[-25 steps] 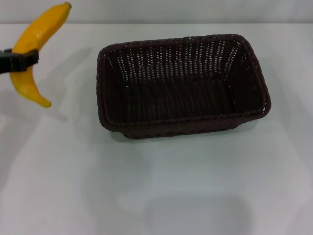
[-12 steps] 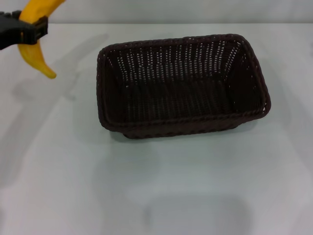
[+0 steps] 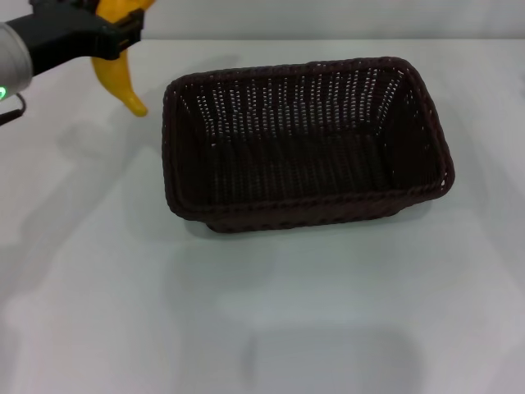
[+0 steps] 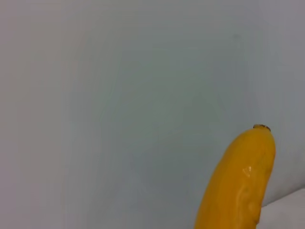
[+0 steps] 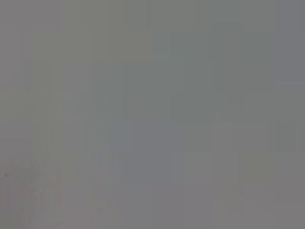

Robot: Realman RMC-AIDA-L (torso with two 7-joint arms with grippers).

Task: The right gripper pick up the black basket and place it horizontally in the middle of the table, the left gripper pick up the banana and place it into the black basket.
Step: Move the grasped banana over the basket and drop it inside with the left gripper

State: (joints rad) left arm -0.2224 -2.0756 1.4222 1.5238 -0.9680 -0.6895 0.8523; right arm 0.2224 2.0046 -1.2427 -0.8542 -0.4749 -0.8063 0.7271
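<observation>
**Observer:** Which step are you on?

**Operator:** The carry, as I judge it. The black basket (image 3: pixel 305 144) sits lengthwise across the middle of the table (image 3: pixel 344 312), empty, so the first half looks done. My left gripper (image 3: pixel 115 31) is clamped on the banana (image 3: pixel 121 80), with nothing under it but bare table.

**Observer:** Where is the banana relative to the gripper?

**Operator:** It hangs below the fingers, and its tapered free end points down and slightly toward the basket. The upper part runs out of the head view. In the left wrist view I see the banana (image 4: pixel 240 183) with its small dark tip against a pale background, and none of my own fingers.

**Observer:** And the basket from there?

**Operator:** Off to the gripper's right and lower, near but apart. The banana's free end hangs just beside the basket's nearest corner, not over the rim.

**Observer:** The right arm?

**Operator:** Not in the head view, and its wrist camera shows only flat grey.

**Observer:** What does the next move need?

**Operator:** I'd travel right until the fruit is over the open middle, keeping the hanging end above the braided rim, then lower and let go. The basket is long enough for it to lie flat.
</observation>
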